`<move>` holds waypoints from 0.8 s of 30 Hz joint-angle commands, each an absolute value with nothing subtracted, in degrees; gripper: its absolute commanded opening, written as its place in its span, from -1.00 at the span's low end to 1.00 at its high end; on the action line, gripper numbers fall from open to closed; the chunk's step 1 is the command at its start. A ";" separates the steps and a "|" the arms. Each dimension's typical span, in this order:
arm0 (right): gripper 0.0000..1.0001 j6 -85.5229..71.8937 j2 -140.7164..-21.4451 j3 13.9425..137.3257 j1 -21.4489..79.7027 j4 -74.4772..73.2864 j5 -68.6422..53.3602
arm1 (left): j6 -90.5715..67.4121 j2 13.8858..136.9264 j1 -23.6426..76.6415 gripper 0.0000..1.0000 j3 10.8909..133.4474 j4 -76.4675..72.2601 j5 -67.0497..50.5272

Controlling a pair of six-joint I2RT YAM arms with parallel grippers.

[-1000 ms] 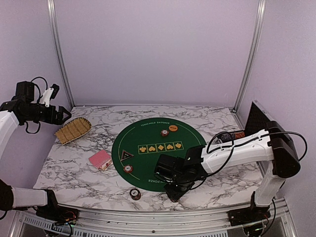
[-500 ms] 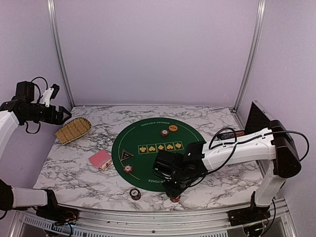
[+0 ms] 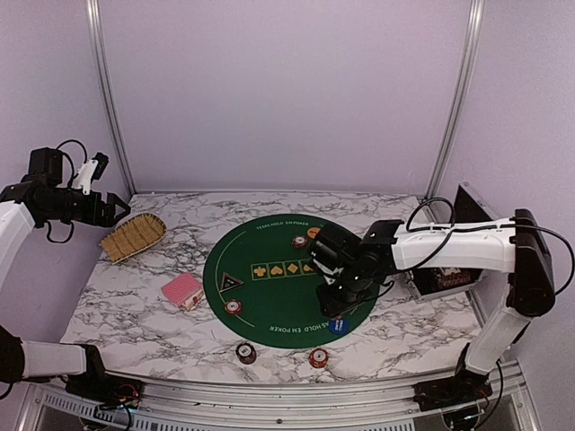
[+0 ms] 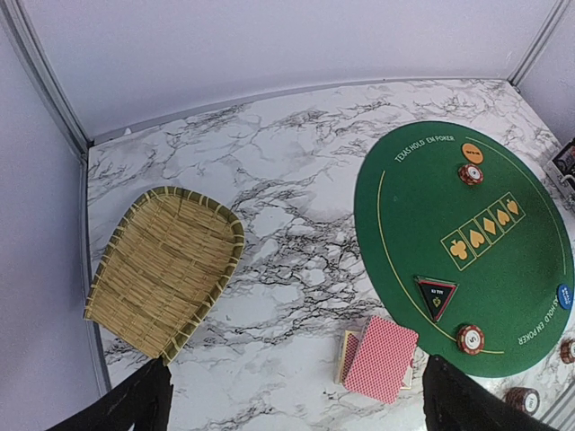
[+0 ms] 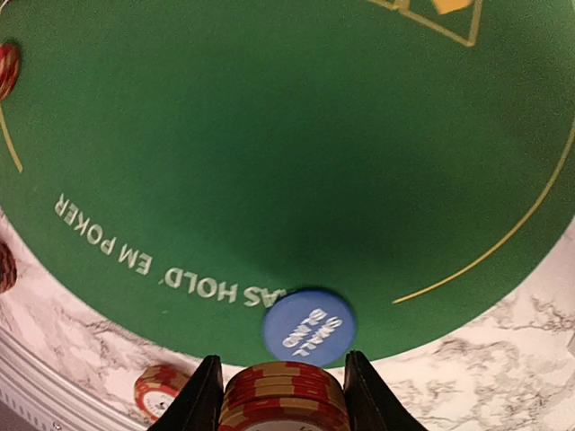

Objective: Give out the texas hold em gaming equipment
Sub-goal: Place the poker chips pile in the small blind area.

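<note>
A round green poker mat (image 3: 278,296) lies mid-table. My right gripper (image 3: 333,303) hovers over its right part, shut on a stack of red chips (image 5: 284,402) held between its fingers. A blue button (image 3: 338,326) (image 5: 309,327) lies on the mat's front edge just beyond the stack. Loose chips lie on the marble in front: a red one (image 3: 318,357) (image 5: 162,392) and a dark one (image 3: 246,352). On the mat sit a triangular marker (image 3: 232,282), a chip (image 3: 234,308), a chip (image 3: 299,241) and an orange disc (image 3: 314,233). Pink-backed cards (image 3: 182,291) (image 4: 380,357) lie left of the mat. My left gripper (image 3: 112,211) (image 4: 292,415) hangs open, high at the far left.
A tan woven basket (image 3: 133,236) (image 4: 166,269) lies at the back left, below the left gripper. A black hinged case (image 3: 460,235) stands open at the right edge. Metal frame posts (image 3: 106,99) rise at the back corners.
My right gripper has lifted away from the front edge and swung back and right over the mat. A red chip now lies on the marble, and the blue button is uncovered. Left arm unmoved.
</note>
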State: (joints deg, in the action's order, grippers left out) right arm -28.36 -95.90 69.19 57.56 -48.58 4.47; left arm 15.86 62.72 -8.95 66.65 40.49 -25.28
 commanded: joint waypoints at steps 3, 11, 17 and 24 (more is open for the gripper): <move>-0.42 -25.58 -92.79 65.93 49.88 -45.64 6.23 | 16.35 62.16 -9.21 0.98 67.95 41.68 -25.88; -0.39 -24.82 -92.44 59.00 44.36 -39.86 4.48 | 16.39 62.73 -9.23 0.98 68.03 41.67 -26.26; -0.36 -24.37 -94.10 57.22 43.15 -37.09 3.82 | 16.35 63.07 -9.23 0.98 68.03 41.73 -26.54; -0.35 -24.00 -95.91 57.39 42.68 -35.45 3.20 | 16.57 62.95 -9.23 0.98 67.95 41.67 -26.40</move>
